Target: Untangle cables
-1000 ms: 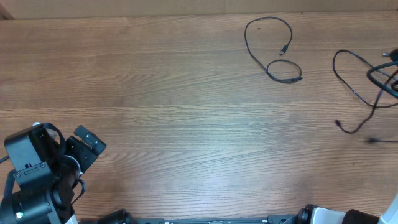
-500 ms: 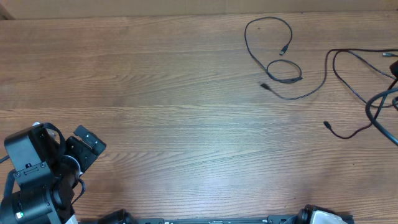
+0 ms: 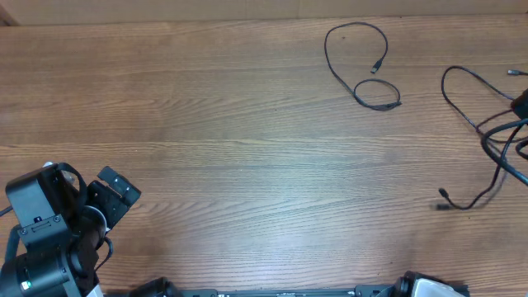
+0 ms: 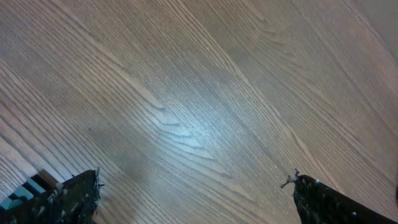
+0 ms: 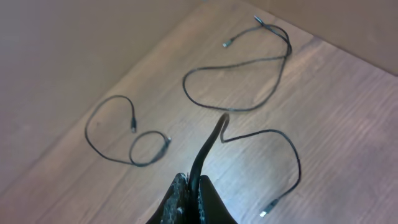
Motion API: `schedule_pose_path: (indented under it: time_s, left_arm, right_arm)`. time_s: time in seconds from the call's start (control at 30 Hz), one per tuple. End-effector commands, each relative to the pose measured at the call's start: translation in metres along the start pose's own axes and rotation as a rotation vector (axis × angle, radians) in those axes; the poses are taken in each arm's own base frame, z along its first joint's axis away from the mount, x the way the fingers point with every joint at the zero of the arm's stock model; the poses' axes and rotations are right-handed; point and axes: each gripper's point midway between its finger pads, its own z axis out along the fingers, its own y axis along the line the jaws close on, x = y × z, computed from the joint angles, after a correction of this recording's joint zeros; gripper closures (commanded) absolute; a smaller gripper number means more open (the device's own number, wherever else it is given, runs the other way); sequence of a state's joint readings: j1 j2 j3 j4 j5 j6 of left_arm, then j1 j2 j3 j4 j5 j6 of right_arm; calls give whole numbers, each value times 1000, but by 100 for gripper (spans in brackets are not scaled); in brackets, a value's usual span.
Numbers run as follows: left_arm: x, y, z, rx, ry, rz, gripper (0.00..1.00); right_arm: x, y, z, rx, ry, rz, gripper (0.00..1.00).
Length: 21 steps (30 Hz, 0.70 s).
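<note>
Fingers of the right gripper (image 5: 191,188) are pressed together on the held cable (image 5: 209,144). In the wrist view it rises from them toward twelve o'clock, kinks, then curls round to a plug (image 5: 266,213) at four o'clock. Just past the kink lies the looped cable (image 5: 249,110). We cannot tell whether the two touch or cross there. At ten o'clock, well apart from both, the lone cable (image 3: 327,51) rests with its small coil.

We see the main risk at that kink. If the cords do overlap, a pull would drag the looped cable along rather than free it, or catch a connector on it. A pull toward ten o'clock could lay the held cable over the lone one and tangle it anew. Both right-hand cables also lie near the table's edge, where a careless sweep might spill slack over the side.

In the overhead view the table (image 3: 206,124) is bare wood from the centre out to nine o'clock, so we judge there is good room to spread cords. The left gripper (image 3: 115,194) sits at eight o'clock, fingers wide apart, holding nothing.
</note>
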State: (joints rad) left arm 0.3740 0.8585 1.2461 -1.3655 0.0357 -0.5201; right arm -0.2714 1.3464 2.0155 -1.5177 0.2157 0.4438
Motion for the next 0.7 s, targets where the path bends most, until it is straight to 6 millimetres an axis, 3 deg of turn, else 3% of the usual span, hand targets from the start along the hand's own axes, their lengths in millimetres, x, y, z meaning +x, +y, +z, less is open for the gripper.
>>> schedule_pose_path:
  time_s: [0.0,0.23,0.57,0.67]
  left_arm:
    - [-4,1,-3,-7,-20,12,0]
    - [-4,1,-3,-7,-20,12,0]
    - [-4,1,-3,-7,-20,12,0]
    - [-4,1,-3,-7,-20,12,0]
  right_arm:
    - [12,-5,21,61,70,-23,96]
    - [55,-16,78,179,282,-73,96]
    - [97,-29,161,286,394,-114,96]
    - [110,-40,175,337,416,-133,87]
